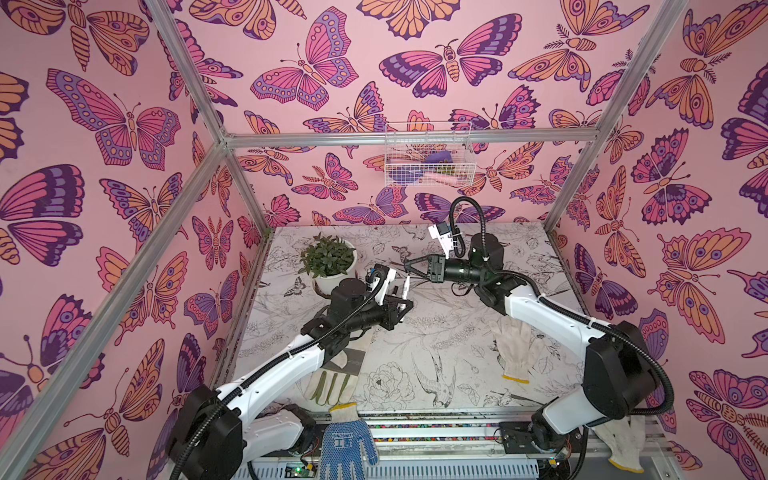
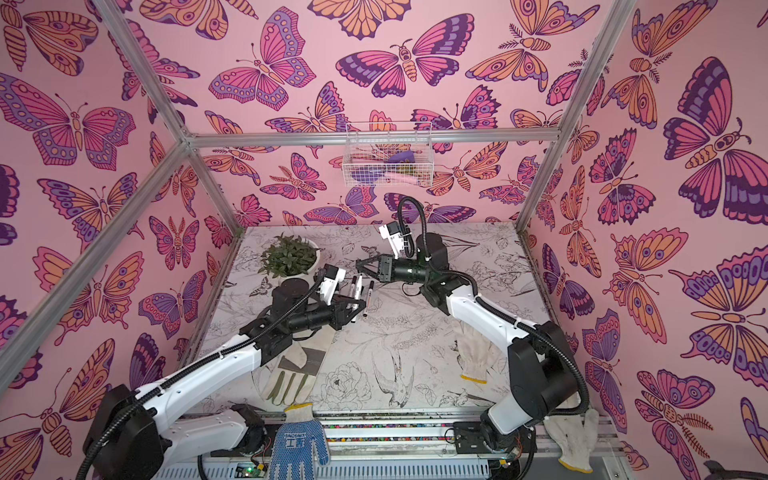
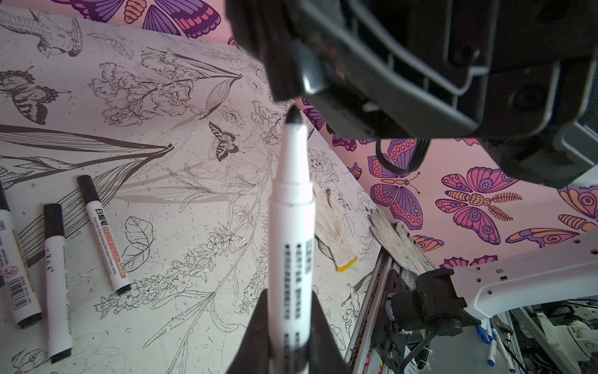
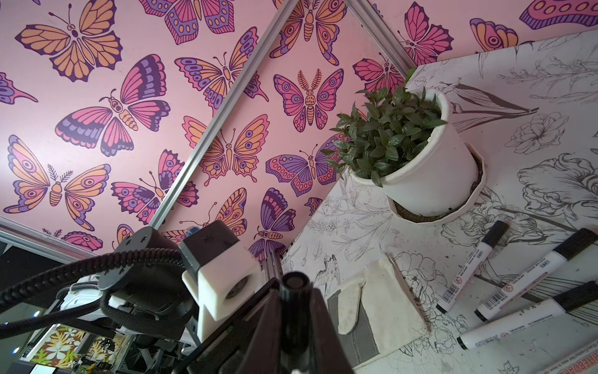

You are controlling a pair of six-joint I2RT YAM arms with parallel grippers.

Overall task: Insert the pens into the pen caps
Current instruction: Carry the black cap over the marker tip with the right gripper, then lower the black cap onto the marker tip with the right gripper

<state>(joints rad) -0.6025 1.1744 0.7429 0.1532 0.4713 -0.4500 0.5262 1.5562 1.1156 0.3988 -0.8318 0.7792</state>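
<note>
My left gripper [image 3: 289, 296] is shut on a white pen [image 3: 291, 226] with its dark tip bare and pointing away from the jaws. My right gripper [image 4: 294, 291] is shut on a black pen cap [image 4: 293, 282]. In the left wrist view that cap [image 3: 286, 76] hangs just beyond the pen's tip, with a small gap between them. In both top views the two grippers meet above the table's middle, left gripper [image 1: 402, 300] below right gripper [image 1: 409, 267]. Three capped pens [image 3: 103, 233] lie side by side on the table [image 3: 161, 323] beside the held one.
A potted plant [image 1: 328, 257] in a white pot stands at the back left. A white knit glove [image 1: 513, 349] lies at the right. A leather glove with a grey patch [image 1: 332, 374] lies under the left arm. A blue glove [image 1: 347, 444] hangs at the front edge. A wire basket [image 1: 428, 153] hangs on the back wall.
</note>
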